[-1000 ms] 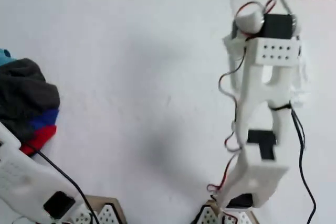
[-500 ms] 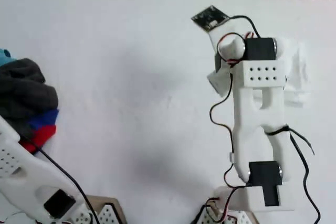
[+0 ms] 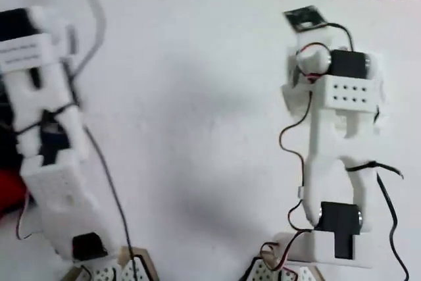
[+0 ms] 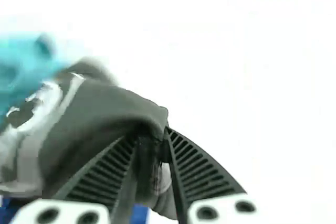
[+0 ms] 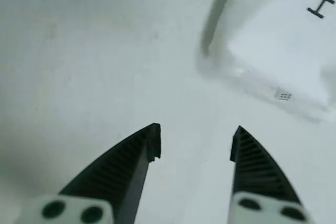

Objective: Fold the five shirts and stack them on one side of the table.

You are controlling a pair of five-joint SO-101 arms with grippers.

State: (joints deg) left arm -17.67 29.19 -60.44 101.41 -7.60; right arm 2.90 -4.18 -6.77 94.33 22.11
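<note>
Table (image 3: 197, 97): left pincer (image 4: 152, 136) moved, seemingly gripping dark shirt (image 4: 100, 109).

right gripper (image 5: 194, 142) spread apart over white table (image 5: 79, 51).

high: overhead, onto table (image 3: 197, 97) | left wrist: tight behind left pincer (image 4: 153, 132); dark shirt (image 4: 100, 114) at tips | right wrist: behind right pincer (image 5: 197, 128); probably same table

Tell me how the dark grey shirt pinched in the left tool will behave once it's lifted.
Likely floppy: the dark grey shirt bunches in soft folds around the left tool, so it should drape and hang. Probably light for its size, as a small pinch of thin fabric holds it. It may drag along the teal cloth next to it.
</note>
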